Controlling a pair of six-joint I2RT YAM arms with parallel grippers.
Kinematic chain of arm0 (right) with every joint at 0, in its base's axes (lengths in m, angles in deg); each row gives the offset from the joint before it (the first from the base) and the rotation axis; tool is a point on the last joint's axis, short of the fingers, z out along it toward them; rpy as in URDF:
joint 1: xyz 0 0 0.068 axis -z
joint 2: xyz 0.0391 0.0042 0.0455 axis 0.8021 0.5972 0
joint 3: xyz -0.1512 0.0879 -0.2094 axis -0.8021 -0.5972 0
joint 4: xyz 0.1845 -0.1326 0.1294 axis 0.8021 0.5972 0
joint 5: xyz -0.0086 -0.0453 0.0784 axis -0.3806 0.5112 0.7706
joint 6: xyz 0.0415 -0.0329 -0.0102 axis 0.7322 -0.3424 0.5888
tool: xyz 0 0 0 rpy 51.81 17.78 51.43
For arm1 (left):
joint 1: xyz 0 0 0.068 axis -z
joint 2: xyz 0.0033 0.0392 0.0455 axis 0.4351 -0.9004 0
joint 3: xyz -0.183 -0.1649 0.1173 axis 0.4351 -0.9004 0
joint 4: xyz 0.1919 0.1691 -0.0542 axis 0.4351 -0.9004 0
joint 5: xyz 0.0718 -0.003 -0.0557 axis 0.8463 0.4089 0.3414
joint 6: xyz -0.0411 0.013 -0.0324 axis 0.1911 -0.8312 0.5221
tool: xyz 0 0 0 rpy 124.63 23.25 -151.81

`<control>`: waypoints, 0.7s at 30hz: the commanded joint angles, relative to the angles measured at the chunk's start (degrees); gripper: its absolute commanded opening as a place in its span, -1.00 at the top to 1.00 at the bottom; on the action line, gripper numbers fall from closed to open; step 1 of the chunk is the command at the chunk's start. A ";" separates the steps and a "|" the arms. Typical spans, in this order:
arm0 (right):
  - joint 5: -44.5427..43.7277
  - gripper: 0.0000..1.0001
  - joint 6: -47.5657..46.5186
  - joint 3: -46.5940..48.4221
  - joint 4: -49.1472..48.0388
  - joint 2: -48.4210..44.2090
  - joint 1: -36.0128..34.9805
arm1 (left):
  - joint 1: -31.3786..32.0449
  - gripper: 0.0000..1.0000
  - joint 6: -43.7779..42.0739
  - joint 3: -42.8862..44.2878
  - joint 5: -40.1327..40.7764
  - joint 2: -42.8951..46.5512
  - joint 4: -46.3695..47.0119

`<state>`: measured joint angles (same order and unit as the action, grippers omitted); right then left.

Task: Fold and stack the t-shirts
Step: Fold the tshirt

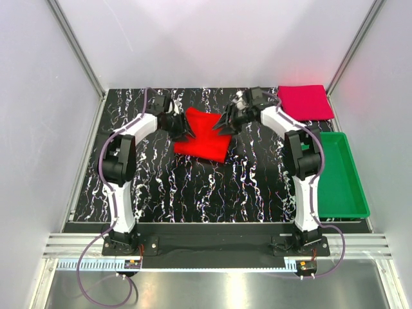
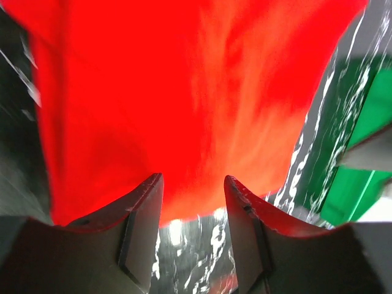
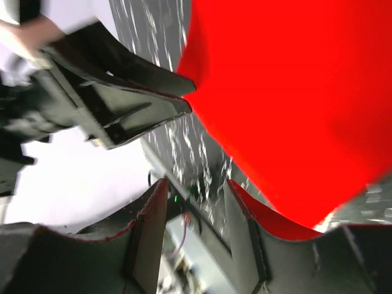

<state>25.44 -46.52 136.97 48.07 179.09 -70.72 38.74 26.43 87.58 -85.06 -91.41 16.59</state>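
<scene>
Red t-shirt (image 1: 202,140) lies part folded on counter (image 1: 193,190), middle of frame; crimson t-shirt (image 1: 304,102) folded, upper right. Left end effector (image 1: 182,132) and right end effector (image 1: 224,126) both part open at red cloth's sides. Danger: grab only top layer, fold flops open.

The right gripper (image 3: 196,184) is hovering with its jaws apart, with the black marbled table (image 3: 153,30) showing between them. The bright red t-shirt (image 3: 294,92) is lying just beyond its fingers. The left gripper (image 3: 188,97) is pointing its dark tips at the shirt's edge.
</scene>
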 commanded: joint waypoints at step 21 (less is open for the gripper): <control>-0.13 0.06 -1.67 -14.22 -4.21 -2.42 1.47 | -1.87 -0.01 -3.08 -15.56 -0.12 15.03 6.81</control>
<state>26.46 -46.82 120.78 44.66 179.70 -70.54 37.73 23.79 69.81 -85.17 -80.74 21.88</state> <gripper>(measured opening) 0.469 0.498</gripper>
